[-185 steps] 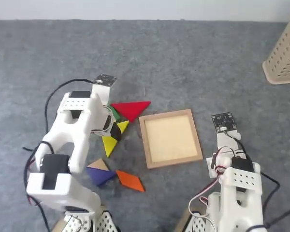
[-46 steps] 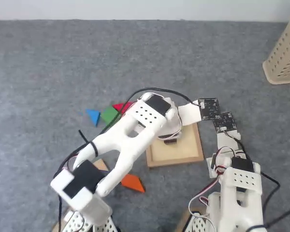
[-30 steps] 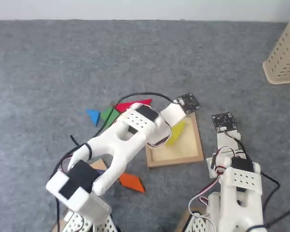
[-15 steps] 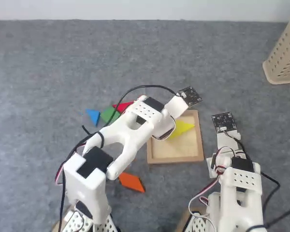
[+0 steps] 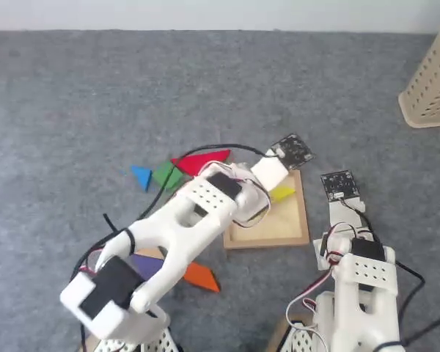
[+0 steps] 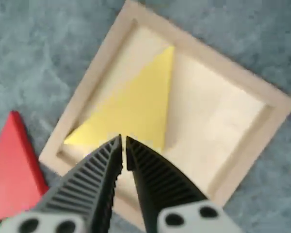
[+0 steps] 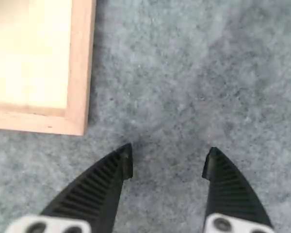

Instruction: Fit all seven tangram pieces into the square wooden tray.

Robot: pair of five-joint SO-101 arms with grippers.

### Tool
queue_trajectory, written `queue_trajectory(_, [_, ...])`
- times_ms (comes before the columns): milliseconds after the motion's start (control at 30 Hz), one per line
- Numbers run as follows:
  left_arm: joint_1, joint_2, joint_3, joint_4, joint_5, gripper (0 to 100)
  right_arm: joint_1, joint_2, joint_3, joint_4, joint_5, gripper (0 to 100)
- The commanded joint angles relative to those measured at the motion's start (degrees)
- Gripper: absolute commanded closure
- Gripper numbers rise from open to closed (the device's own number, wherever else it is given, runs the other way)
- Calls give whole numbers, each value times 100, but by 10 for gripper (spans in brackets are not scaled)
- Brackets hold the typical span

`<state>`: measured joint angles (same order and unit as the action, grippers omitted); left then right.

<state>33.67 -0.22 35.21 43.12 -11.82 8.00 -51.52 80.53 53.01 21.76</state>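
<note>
Tray, high view: square wooden tray (image 5: 303, 220) at centre; yellow triangle (image 5: 282, 193) inside, partly hidden under left arm (image 5: 198, 213); red triangle (image 5: 203, 161), green piece (image 5: 165, 174), blue piece (image 5: 140, 176), orange piece (image 5: 200, 276) loose on tabletop (image 5: 73, 88) to its left.
Left wrist view: whole triangle (image 6: 136, 104) flat, long edge at an angle to the tray (image 6: 208, 57) walls; left gripper (image 6: 122, 141) fingers pressed nearly together, empty, above it.
Right wrist view: right gripper (image 7: 169, 158) fingers spread over bare tabletop right of tray (image 7: 81, 63).
Handling: probably light, stiff, smooth; best pinched across opposite edges.

Left arm (image 5: 194, 224) stretched forward and rightward, wrist angled down; left gripper (image 6: 122, 141) pinched nearly closed. Right arm (image 5: 359, 282) folded near base; right gripper (image 7: 169, 156) spread wide.
</note>
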Motion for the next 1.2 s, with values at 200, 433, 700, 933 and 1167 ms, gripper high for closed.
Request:
queue_trajectory(200, [422, 554, -31, -1160, 26, 987, 31, 75, -18, -101, -53, 757])
queue_trajectory(433, [396, 703, -435, -659, 26, 987, 31, 75, -18, -101, -53, 757])
queue_trajectory(700, [563, 703, -523, -325, -369, 987, 31, 75, -18, -101, -53, 757])
queue_trajectory(933, [536, 1046, -1007, 237, -360, 987, 31, 75, -18, -101, -53, 757])
queue_trajectory(1167, [527, 2259, -2589, 1459, -273, 987, 31, 75, -18, -101, -53, 757])
